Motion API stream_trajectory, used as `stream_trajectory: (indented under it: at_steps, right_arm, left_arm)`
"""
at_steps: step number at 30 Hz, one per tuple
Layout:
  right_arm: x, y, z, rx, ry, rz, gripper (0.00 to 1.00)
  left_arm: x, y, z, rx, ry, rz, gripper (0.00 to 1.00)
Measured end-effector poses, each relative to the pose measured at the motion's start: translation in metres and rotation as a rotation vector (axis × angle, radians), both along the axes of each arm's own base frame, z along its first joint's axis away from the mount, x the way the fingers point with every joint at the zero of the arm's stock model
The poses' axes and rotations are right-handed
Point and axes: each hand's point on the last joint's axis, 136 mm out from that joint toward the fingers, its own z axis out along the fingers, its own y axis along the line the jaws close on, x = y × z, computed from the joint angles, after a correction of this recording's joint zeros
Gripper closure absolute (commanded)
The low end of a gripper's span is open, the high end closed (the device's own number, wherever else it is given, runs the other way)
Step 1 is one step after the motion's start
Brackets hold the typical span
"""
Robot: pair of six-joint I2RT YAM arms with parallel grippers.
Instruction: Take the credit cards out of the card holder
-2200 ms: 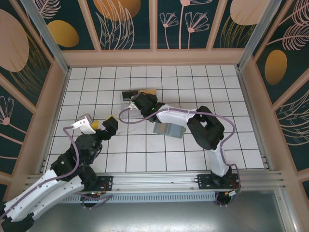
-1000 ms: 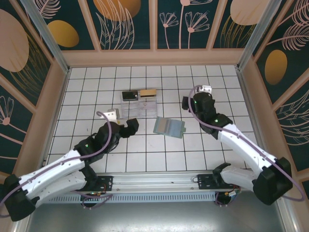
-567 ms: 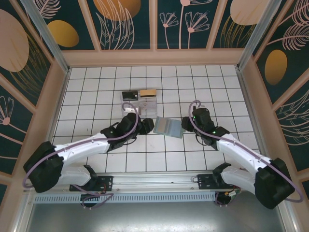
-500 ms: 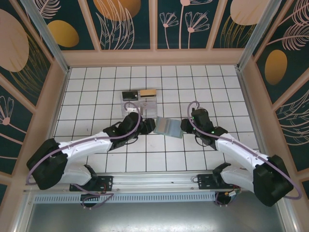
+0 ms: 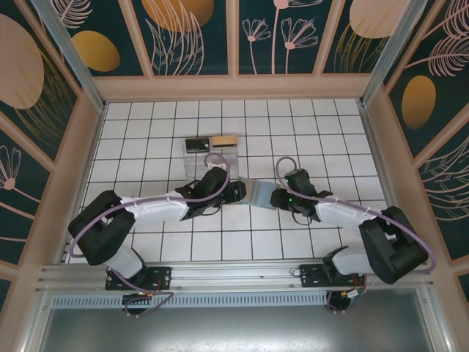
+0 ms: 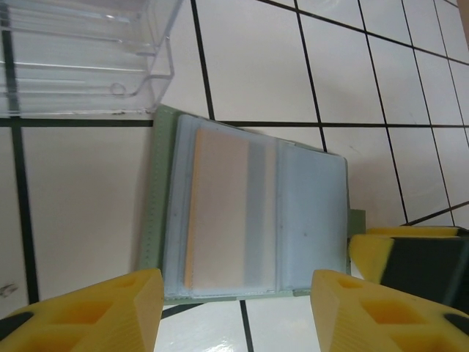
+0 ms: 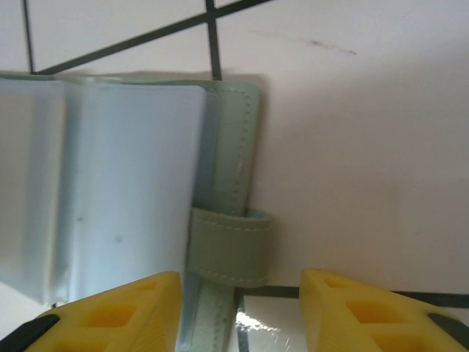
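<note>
The grey-green card holder (image 5: 258,193) lies open on the white tiles between my two grippers. In the left wrist view the card holder (image 6: 249,213) shows clear sleeves, with a tan-gold credit card (image 6: 220,209) inside the left sleeve. My left gripper (image 5: 236,192) is at its left edge. That same left gripper (image 6: 234,315) is open, its yellow fingers just before the holder's near edge. My right gripper (image 5: 279,198) is at the holder's right edge. This right gripper (image 7: 238,308) is open, and the holder's strap loop (image 7: 231,249) lies just ahead of the gap.
A clear plastic box (image 5: 209,158) stands just beyond the holder, close to its far left corner (image 6: 80,59). A tan card (image 5: 224,140) and a dark item (image 5: 196,144) rest at the box's far side. Wooden walls ring the tiled floor.
The left arm has swung in from its side, the right has drawn back from over the clear box, and both have stretched low to the holder's two edges. Both sets of jaws stand narrower than a second ago. The holder has not moved.
</note>
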Motion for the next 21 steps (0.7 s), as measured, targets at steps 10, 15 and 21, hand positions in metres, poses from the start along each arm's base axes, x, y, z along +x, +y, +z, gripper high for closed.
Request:
stream_trajectory:
  at_steps: [10, 15, 21]
  right_arm:
    - [0.004, -0.002, -0.005, -0.016, 0.008, -0.006, 0.61]
    - [0.005, -0.002, -0.005, -0.022, 0.01, -0.003, 0.62]
    - [0.005, -0.002, -0.005, -0.022, 0.01, -0.003, 0.62]
  left_arm:
    - [0.003, -0.017, -0.023, 0.01, 0.052, -0.039, 0.51]
    - [0.01, -0.023, -0.026, 0.019, 0.047, -0.041, 0.5]
    - [0.013, -0.027, -0.038, 0.046, 0.063, -0.043, 0.5]
